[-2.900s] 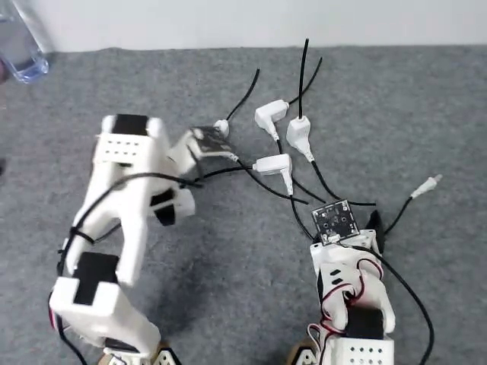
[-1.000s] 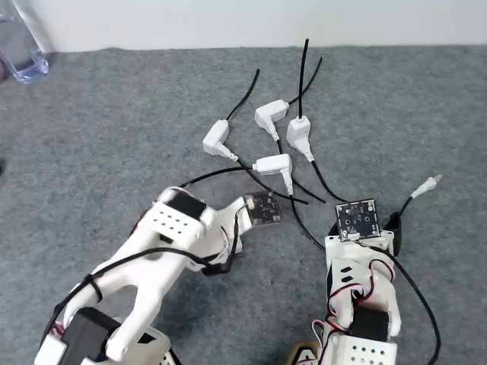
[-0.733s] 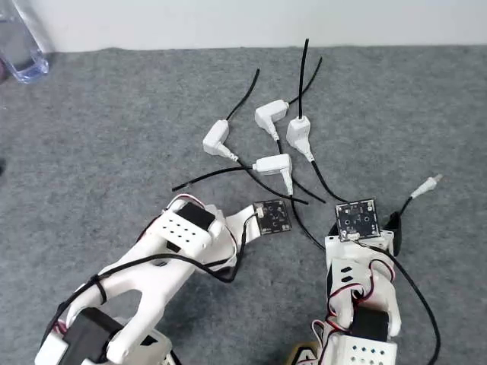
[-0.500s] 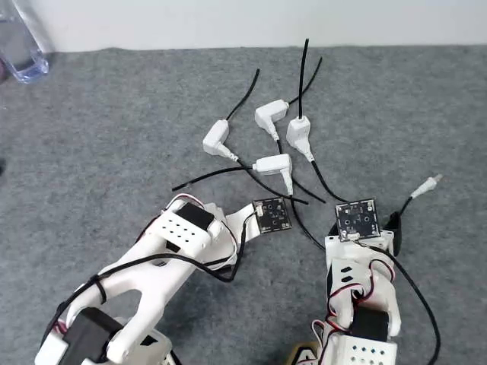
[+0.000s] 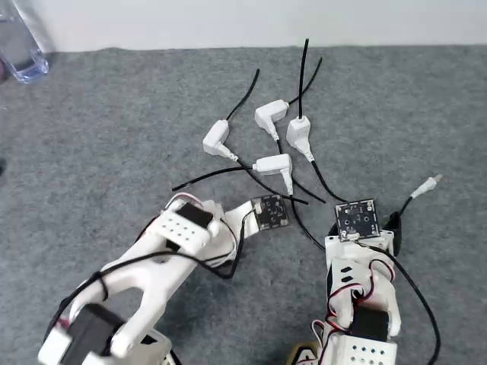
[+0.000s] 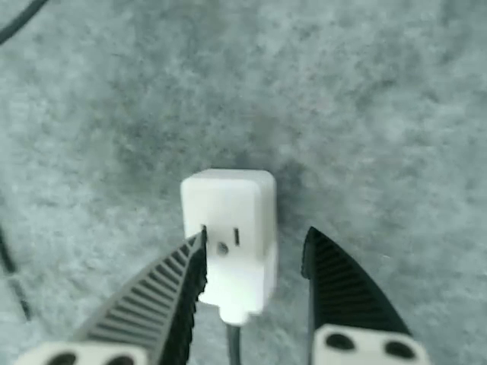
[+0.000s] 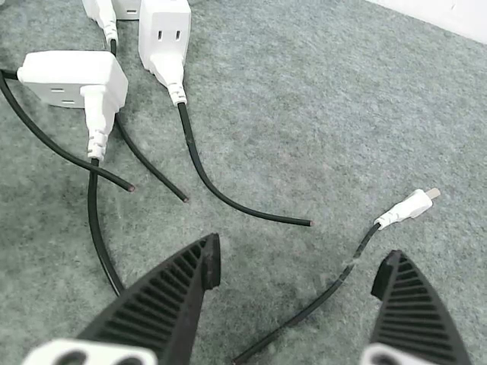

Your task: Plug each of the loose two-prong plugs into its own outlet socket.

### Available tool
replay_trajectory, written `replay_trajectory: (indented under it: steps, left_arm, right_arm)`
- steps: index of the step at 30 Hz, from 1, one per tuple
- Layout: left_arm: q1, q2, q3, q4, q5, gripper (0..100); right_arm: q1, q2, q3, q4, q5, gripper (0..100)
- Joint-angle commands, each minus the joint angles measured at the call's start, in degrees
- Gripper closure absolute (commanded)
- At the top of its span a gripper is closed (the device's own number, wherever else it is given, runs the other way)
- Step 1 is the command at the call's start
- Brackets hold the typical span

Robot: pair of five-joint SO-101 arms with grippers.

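Left arm: You are drawing the left arm back from the far outlet socket (image 5: pixel 215 138), where it was working about three seconds ago, and bringing it in low beside the right arm. Over the last second it is only creeping.

Left claw: The left claw (image 6: pixel 256 234) is standing released and gripping nothing. Its jaws are framing a near outlet socket (image 6: pixel 228 217), which is lying face up just ahead of the tips with its cord trailing back toward the claw. Whether one tip is already touching it, you cannot tell.

Far outlet socket: It is lying free on the counter (image 5: pixel 114 137), well beyond the left claw and just as it lay before.

Right arm: After one small sideways shift, you are holding it steady.

Right claw: The right claw (image 7: pixel 300 249) is gaping wide and carrying nothing.

Plug: The two-prong plug (image 7: pixel 415 202) is lying untouched on the counter ahead of the right claw, off toward one jaw, with its prongs pointing away.

Meaning: Nothing is plugged in yet. You appear to be swapping targets, with the left claw lining up on a socket nearer the right claw and its plug. That is likely making the mating step shorter.

Watch: Black cords (image 7: pixel 99 205) are crossing the counter ahead of the right claw and could be snagging on either jaw.
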Motion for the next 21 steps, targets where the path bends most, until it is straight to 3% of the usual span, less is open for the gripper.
replay_trajectory:
  steps: [1,16,21]
  left_arm:
    - [-1.1,4.6,-3.6,2.6,0.3,80]
    - [-4.0,6.2,-6.7,5.8,-2.5,81]
    - [-6.1,6.2,-13.6,12.1,-6.3,81]
  right_arm:
    - [-0.7,0.4,1.1,-0.7,0.6,68.2]
    - [-0.7,0.4,1.1,-0.8,0.6,68.2]
    - [-0.7,0.4,1.1,-0.8,0.6,68.2]
